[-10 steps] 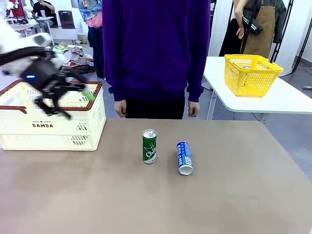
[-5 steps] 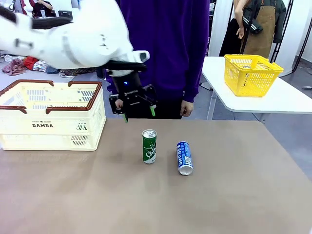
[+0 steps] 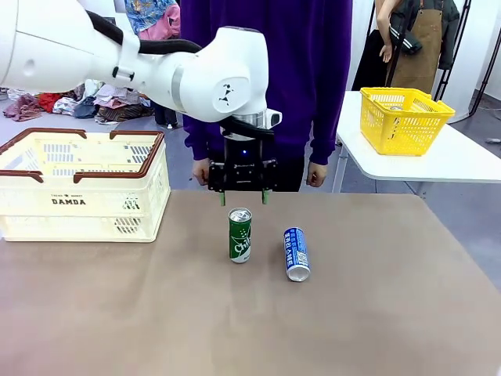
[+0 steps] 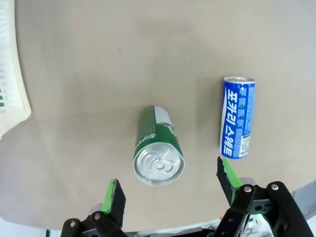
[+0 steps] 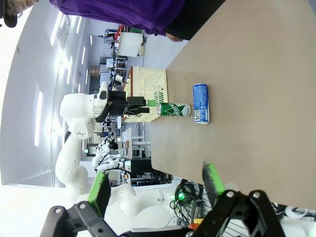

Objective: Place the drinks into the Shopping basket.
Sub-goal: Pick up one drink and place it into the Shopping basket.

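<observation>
Directly over the green can (image 3: pixel 240 235), left gripper (image 3: pixel 243 199) gapes (empty); right gripper (image 5: pixel 157 186) seemingly open too.

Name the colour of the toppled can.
The toppled can is blue with white lettering, clearest in the left wrist view.

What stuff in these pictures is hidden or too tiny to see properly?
- Bottom of the basket: in the front view its own near wall hides it, so I cannot tell if any cans lie inside.
- Small print on the blue can: too small to read in the front view.
- One hand of the person: partly behind the left gripper in the front view.
- Base of the right gripper: cut off by the bottom edge of the right wrist view.
</observation>
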Available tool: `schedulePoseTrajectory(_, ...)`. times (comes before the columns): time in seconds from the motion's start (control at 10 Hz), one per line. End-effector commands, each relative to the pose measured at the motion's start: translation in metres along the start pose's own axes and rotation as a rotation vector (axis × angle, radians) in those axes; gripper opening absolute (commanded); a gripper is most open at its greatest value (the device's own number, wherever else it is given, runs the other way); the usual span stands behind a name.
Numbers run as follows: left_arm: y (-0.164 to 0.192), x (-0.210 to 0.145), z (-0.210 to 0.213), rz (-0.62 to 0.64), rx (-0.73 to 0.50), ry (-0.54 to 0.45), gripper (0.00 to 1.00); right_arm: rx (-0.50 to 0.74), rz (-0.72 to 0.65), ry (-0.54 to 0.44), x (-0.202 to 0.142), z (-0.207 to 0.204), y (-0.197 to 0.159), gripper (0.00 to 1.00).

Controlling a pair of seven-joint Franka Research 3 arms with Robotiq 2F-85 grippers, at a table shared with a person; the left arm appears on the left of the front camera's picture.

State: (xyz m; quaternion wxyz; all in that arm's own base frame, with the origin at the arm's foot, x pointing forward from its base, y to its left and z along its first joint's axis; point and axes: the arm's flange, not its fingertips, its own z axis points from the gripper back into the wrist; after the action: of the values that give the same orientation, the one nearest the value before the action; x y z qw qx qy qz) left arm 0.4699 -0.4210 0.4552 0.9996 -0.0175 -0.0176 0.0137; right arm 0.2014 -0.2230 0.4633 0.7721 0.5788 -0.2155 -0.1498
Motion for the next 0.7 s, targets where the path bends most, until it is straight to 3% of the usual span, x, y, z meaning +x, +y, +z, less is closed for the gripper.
schedulePoseTrajectory(0.0, -0.007, -0.004, -0.008, 0.049, 0.056, -0.042, 1.0, 0.024, 0.027, -0.009, 0.002, 0.0, 0.0, 1.0)
schedulePoseTrajectory(0.1, -0.009, -0.004, -0.018, 0.093, 0.084, -0.076, 1.0, 0.024, 0.027, -0.009, 0.002, 0.0, 0.0, 1.0)
schedulePoseTrajectory(0.6, 0.002, 0.0, -0.056, 0.131, 0.07, -0.01, 1.0, 0.024, 0.027, -0.009, 0.002, 0.0, 0.0, 1.0)
